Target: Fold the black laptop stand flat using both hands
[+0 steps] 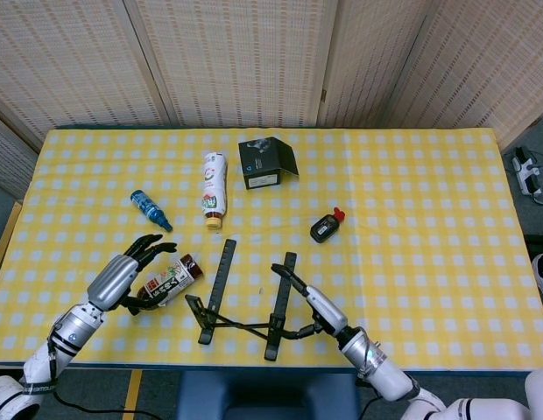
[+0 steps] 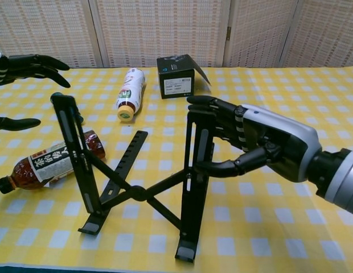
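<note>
My right hand (image 2: 239,139) grips the black laptop stand (image 2: 136,176), still propped open; left hand (image 2: 23,68) spread, holding nothing. Yellow checked table (image 1: 412,192), wicker screens (image 1: 236,61) behind.

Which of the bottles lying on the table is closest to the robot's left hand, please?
The brown tea bottle, right beside the left hand; the white bottle and blue bottle lie farther back.

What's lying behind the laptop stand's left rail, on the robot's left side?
A brown tea bottle lies on its side behind the stand's left rail; the rail covers part of its label.
</note>
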`<move>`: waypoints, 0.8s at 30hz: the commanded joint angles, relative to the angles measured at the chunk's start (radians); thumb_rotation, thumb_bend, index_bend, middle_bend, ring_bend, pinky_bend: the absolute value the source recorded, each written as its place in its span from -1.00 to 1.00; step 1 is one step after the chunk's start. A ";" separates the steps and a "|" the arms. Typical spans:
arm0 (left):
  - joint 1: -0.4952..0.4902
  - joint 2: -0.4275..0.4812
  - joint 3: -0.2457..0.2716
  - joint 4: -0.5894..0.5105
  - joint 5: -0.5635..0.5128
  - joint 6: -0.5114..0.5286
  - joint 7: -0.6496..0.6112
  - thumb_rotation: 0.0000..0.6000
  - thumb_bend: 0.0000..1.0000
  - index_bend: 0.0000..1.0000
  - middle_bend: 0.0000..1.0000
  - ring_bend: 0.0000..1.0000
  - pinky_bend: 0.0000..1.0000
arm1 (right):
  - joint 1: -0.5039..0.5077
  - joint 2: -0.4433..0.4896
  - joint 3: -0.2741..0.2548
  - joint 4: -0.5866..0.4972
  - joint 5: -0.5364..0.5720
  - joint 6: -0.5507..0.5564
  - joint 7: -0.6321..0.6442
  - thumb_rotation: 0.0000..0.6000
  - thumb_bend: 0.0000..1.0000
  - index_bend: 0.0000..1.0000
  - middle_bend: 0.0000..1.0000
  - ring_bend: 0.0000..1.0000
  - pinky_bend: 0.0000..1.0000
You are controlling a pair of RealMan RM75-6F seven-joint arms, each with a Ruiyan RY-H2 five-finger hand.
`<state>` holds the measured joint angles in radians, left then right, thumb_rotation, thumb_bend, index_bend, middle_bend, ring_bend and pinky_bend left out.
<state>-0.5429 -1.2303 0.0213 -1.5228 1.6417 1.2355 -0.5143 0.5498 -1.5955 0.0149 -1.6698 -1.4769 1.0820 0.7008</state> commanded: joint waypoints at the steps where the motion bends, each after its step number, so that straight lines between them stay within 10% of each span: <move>1: -0.001 -0.002 -0.001 0.003 0.001 -0.002 0.002 1.00 -0.36 -0.69 -0.53 -0.89 -1.00 | -0.021 -0.008 0.014 0.020 0.028 0.014 -0.010 1.00 -0.49 -1.00 -1.00 -1.00 -1.00; 13: -0.028 -0.008 -0.016 0.016 0.023 -0.027 0.090 1.00 -0.36 -0.69 -0.54 -0.89 -1.00 | -0.148 0.058 0.021 0.031 -0.060 0.240 0.008 1.00 -0.49 -1.00 -1.00 -1.00 -1.00; 24: -0.136 -0.114 -0.040 0.077 0.101 -0.124 0.391 1.00 -0.36 -0.75 -0.71 -0.94 -1.00 | -0.151 0.212 -0.027 -0.002 -0.386 0.367 -0.416 1.00 -0.49 -1.00 -0.87 -0.79 -1.00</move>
<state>-0.6447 -1.3019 -0.0080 -1.4709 1.7174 1.1400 -0.1891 0.3988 -1.4375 0.0008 -1.6588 -1.7810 1.4267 0.4283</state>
